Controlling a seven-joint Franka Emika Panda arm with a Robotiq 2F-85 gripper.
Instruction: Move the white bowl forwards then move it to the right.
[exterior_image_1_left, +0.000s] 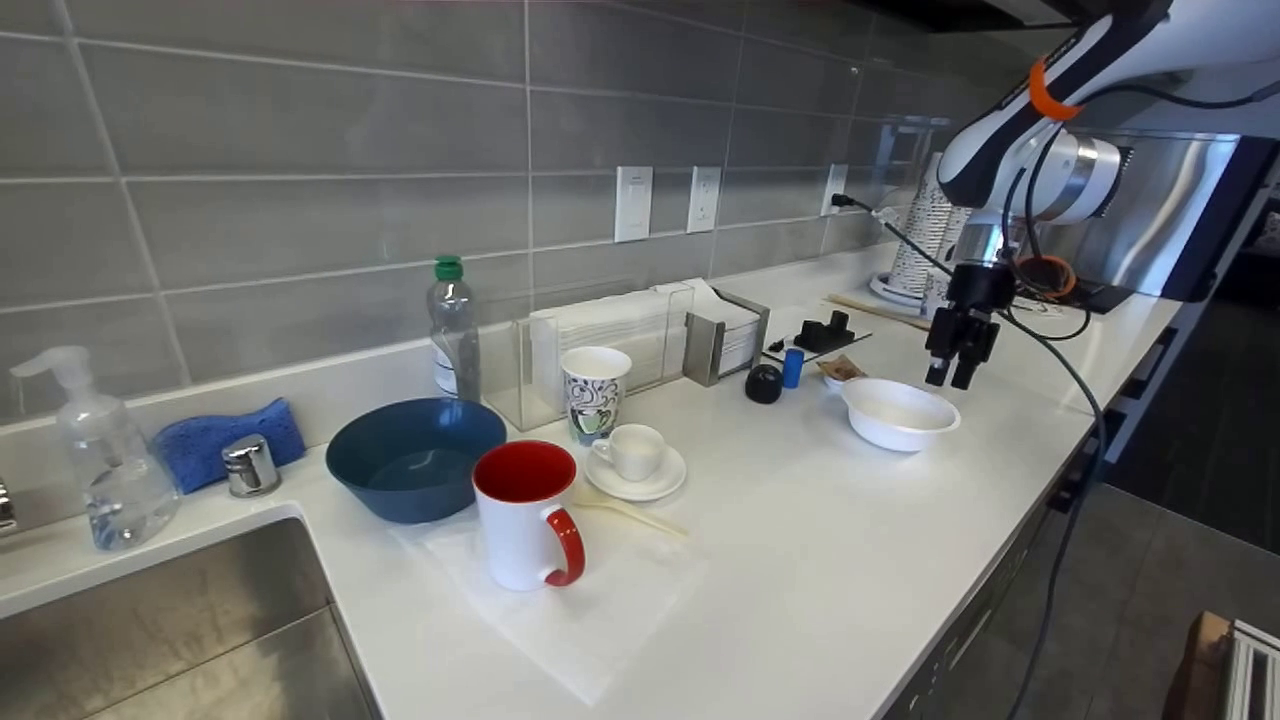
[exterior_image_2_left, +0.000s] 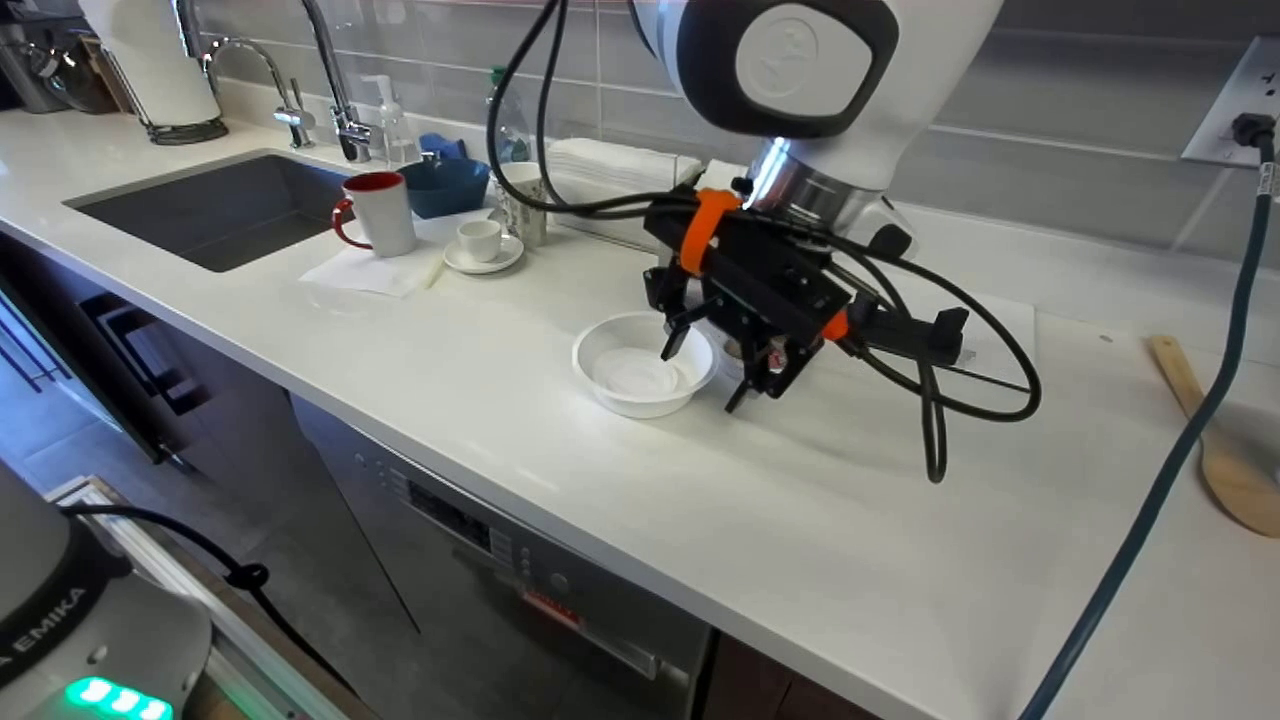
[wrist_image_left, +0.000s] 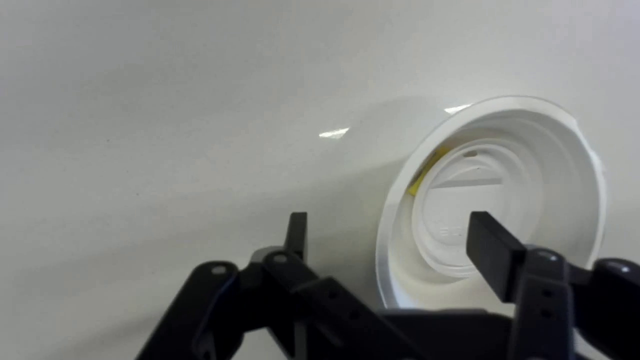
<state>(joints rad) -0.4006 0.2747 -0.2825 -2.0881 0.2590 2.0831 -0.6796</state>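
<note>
The white bowl (exterior_image_1_left: 893, 430) stands upright on the white counter; in an exterior view it is also seen in front of the arm (exterior_image_2_left: 612, 388). In the wrist view the bowl (wrist_image_left: 572, 180) is at the right, with a white lid (wrist_image_left: 457, 210) and a small yellow piece (wrist_image_left: 427, 170) inside. My gripper (exterior_image_1_left: 950, 374) is open and empty, pointing down just above the bowl's side; it also shows in an exterior view (exterior_image_2_left: 703, 378). In the wrist view the gripper (wrist_image_left: 387, 232) has one finger outside the rim and one over the bowl's inside, with the near rim between them.
A brown packet (exterior_image_1_left: 840, 368), a black round object (exterior_image_1_left: 764, 384) and a blue cylinder (exterior_image_1_left: 793, 368) are behind the bowl. A cup and saucer (exterior_image_1_left: 635, 460), red-white mug (exterior_image_1_left: 510, 540) and dark-blue bowl (exterior_image_1_left: 410, 470) stand towards the sink (exterior_image_2_left: 250, 200). A wooden spoon (exterior_image_2_left: 1235, 475) lies opposite.
</note>
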